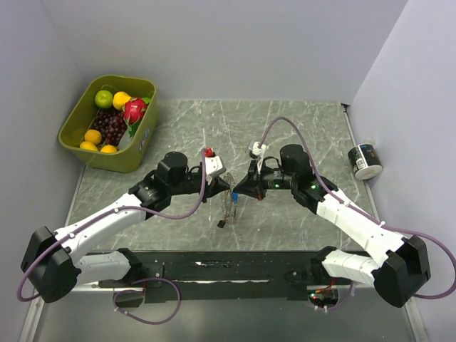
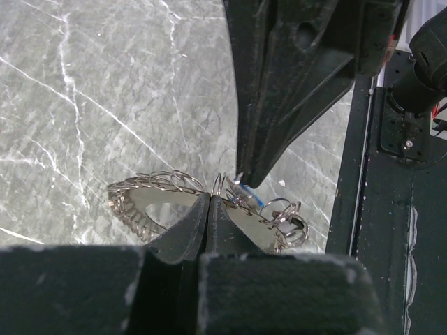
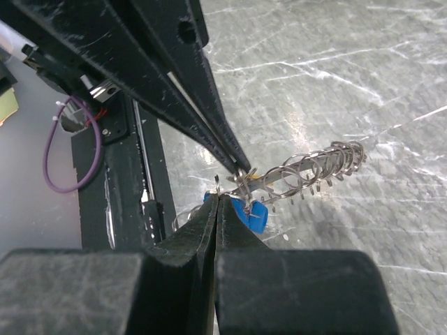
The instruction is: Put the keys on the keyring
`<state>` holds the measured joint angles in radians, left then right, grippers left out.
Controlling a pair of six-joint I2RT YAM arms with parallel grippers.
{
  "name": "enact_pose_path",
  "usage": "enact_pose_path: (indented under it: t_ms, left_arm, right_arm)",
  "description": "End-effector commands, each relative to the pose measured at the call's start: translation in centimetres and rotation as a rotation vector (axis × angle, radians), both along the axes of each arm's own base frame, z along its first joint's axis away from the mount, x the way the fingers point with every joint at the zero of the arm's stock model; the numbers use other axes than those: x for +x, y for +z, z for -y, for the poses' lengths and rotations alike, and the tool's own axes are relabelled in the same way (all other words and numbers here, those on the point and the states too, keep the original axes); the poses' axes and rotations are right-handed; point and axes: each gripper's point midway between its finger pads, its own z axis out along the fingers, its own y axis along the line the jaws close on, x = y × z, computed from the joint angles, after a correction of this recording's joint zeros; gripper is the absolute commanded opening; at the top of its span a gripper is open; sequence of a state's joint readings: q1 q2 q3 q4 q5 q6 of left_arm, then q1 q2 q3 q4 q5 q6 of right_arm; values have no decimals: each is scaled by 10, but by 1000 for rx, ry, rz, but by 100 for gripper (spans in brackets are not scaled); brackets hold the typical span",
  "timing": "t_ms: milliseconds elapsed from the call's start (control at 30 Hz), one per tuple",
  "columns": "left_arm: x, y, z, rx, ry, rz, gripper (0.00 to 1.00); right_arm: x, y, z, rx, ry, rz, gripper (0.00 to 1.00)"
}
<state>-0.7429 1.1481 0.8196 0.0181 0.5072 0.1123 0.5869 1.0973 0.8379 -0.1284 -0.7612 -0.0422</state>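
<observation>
left gripper (image 2: 209,201): is pinched shut on thin silvery beaded wire keyring (image 2: 171,183) | right gripper (image 3: 220,200): is clamped on tiny blue-headed metal key (image 3: 246,209), pressed against ring

Keyring (image 1: 227,208) at table (image 1: 192,121) ctr. L gripper (image 1: 229,187) on keyring's left side, R gripper (image 1: 237,190) on its right w/ key (image 1: 234,196) at tips. Fruit bin (image 1: 142,135) far back-left of keyring; can (image 1: 365,161) far right, near wall.
</observation>
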Motion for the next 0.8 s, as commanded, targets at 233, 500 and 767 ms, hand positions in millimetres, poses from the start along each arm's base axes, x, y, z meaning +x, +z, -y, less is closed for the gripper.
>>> enact_pose_path:
  t_ms: [233, 500, 767]
  left_arm:
    - [0, 33, 15, -63, -36, 80, 1]
    - [0, 31, 13, -50, -15, 90, 1]
    - [-2, 35, 11, -60, -7, 101, 1]
  right_arm:
    - [16, 23, -3, 26, -59, 82, 0]
    - [17, 19, 1, 16, -77, 86, 0]
    - [18, 14, 0, 3, -78, 77, 0]
